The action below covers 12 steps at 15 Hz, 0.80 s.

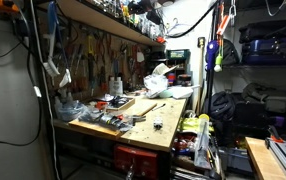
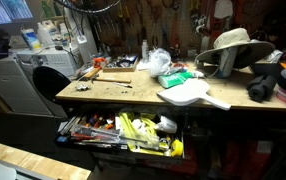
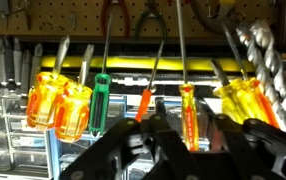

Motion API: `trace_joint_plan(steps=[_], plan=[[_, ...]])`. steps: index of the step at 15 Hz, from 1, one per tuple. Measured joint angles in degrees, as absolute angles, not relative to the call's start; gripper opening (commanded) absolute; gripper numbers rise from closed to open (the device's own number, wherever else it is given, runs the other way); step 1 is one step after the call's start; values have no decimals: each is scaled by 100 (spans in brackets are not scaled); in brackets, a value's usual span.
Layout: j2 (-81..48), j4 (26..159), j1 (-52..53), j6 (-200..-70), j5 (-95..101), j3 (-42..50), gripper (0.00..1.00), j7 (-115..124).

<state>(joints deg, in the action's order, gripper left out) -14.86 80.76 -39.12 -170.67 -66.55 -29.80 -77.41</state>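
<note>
In the wrist view my gripper (image 3: 188,108) faces a pegboard rack of hanging screwdrivers. Its two black fingers stand apart on either side of a slim yellow-and-red screwdriver handle (image 3: 188,125), with gaps showing on both sides. An orange-handled screwdriver (image 3: 141,105) hangs just to the left, then a green one (image 3: 101,100) and two amber ones (image 3: 58,105). Yellow handles (image 3: 245,100) hang to the right. I cannot make out the arm or gripper in either exterior view.
Long twisted drill bits (image 3: 265,60) and pliers (image 3: 118,12) hang above. A cluttered wooden workbench shows in both exterior views (image 1: 168,125) (image 2: 113,90), with a tool pegboard (image 1: 93,60) behind it. An open drawer (image 2: 123,130) full of tools juts from the bench front.
</note>
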Motion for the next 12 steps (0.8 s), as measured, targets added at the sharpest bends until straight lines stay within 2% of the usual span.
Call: trace_joint_plan(steps=[1, 3, 7, 10, 12], plan=[[-1486, 8076, -3905, -17067, -6633, -2980, 11, -7741], [-1486, 8076, -3896, -17064, -6576, -2980, 19, -7741], [-1468, 8078, -3896, -17064, -6534, -2976, 47, -7741], [-1446, 8080, -3897, -17065, -6490, -2962, 58, -7741], [-1443, 8081, -3897, -17064, -6443, -2929, 50, -7741]])
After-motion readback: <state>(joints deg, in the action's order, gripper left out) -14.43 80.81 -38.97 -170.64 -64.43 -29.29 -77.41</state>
